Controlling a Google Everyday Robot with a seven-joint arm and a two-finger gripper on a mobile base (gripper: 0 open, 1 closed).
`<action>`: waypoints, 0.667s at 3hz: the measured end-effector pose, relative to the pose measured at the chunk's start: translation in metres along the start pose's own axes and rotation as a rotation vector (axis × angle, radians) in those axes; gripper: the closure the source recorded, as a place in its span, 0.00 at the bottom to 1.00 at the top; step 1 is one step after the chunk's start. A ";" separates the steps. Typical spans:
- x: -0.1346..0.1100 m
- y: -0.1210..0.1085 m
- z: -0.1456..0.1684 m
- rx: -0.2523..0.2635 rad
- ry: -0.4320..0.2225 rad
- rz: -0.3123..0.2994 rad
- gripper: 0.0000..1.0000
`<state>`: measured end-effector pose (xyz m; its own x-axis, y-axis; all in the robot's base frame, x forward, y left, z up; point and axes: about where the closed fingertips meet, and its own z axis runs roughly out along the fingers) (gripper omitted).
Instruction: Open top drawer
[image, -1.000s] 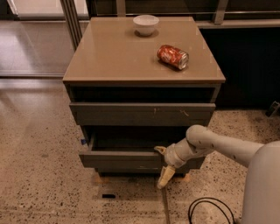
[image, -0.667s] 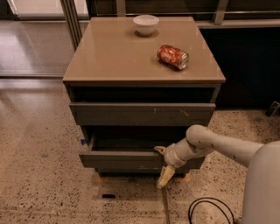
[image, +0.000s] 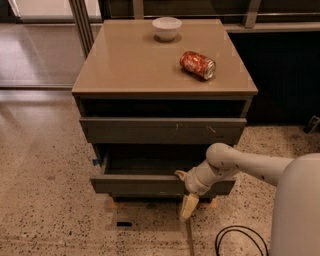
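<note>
At the flat grey front of the lower drawer (image: 135, 184), the cream gripper (image: 184, 191) rests; jaws wide open.

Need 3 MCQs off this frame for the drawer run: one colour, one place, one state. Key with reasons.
1. The can on the cabinet top is: A) red B) blue C) green
2. The claw is: A) resting on the cabinet top B) at the front of the lower drawer C) raised above the can
3. The lower drawer is: A) flush shut B) partly pulled out C) lying on the floor

Key: 1 A, its body shows red. 2 B, the claw sits low, at the right part of that front. 3 B, its front stands out past the upper drawer, with its inside showing.
</note>
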<state>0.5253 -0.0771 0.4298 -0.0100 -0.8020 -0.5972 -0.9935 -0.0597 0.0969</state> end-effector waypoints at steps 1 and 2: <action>0.002 0.033 -0.003 -0.065 -0.002 0.035 0.00; 0.003 0.056 -0.009 -0.097 -0.023 0.067 0.00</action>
<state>0.4709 -0.0884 0.4401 -0.0799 -0.7921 -0.6052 -0.9749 -0.0645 0.2132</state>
